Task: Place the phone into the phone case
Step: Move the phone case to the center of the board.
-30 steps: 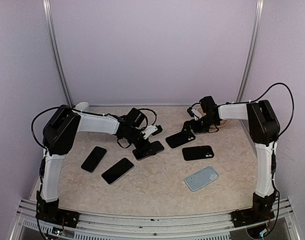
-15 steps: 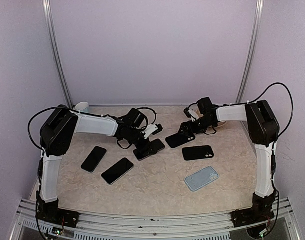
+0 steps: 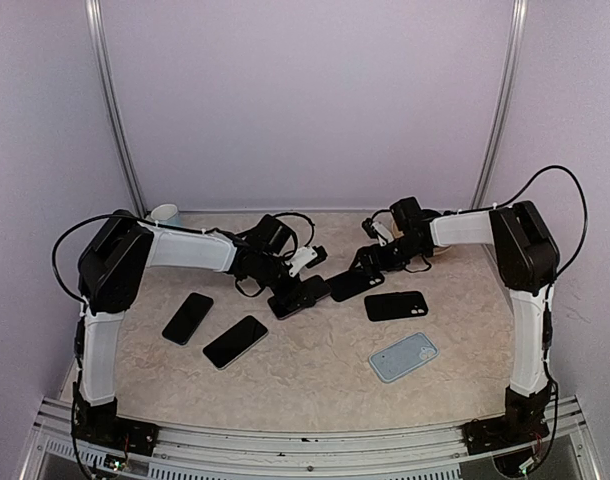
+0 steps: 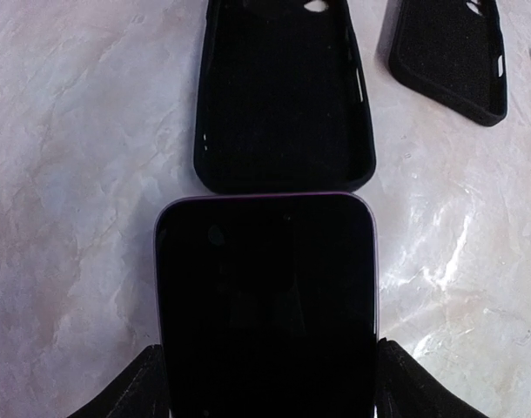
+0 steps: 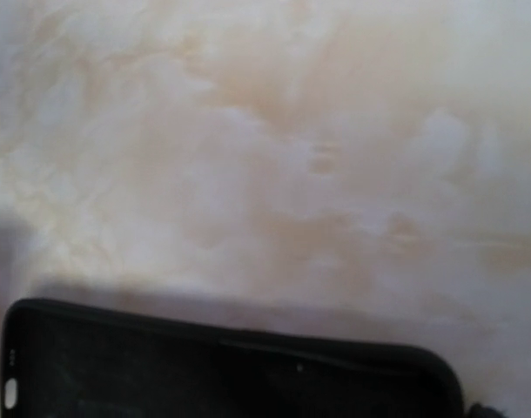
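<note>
Left tool (image 4: 265, 396) is clamping phone (image 4: 265, 296) just beside black phone case (image 4: 283, 96); right tool (image 3: 370, 262), open and holding nothing.

Top view: bright, even, diffuse light from above, with a lilac cast on the walls. Only soft, faint shade lay under the left pincer (image 3: 290, 290) and right pincer (image 3: 369, 262).

Left wrist view: sharp. Streaky glare sat on the table (image 4: 444, 248) right of the pincer. The phone (image 4: 265, 296) screen between its fingers read flat black with dull reflections. The phone case (image 4: 283, 104) ahead of it lost interior detail.

Right wrist view: out of focus throughout. The marble ahead of the pincer was washed out, a dim shadow band ran along the case edge, and the left edge darkened.
</note>
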Controlling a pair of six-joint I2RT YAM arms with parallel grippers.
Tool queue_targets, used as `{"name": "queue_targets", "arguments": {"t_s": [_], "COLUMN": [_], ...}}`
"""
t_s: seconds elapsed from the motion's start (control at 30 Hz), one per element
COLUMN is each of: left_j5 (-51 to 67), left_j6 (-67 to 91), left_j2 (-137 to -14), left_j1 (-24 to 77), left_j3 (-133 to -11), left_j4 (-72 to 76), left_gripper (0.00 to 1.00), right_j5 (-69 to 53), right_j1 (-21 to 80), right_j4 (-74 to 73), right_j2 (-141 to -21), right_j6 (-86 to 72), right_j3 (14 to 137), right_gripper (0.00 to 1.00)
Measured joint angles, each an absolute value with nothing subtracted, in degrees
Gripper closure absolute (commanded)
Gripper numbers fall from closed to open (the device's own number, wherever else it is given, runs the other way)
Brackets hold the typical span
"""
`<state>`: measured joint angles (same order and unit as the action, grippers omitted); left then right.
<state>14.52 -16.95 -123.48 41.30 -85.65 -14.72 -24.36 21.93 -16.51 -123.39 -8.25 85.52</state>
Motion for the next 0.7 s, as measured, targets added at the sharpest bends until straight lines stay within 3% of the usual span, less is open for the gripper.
{"name": "queue_targets", "arguments": {"t_s": [0.7], "left_j5": [12.64], "left_j6": [-17.65], "left_j2": [-121.54], "left_j1": [42.57], "left_j3": [-87.74], "left_j4": [-18.46], "left_gripper": [0.32], "right_j5": [-34.28], "right_j1": [26.74], "right_j4": [-13.78], "right_j2": [-120.09], "right_j6": [-16.23], "right_j3": [79.59], "right_gripper": [0.0]}}
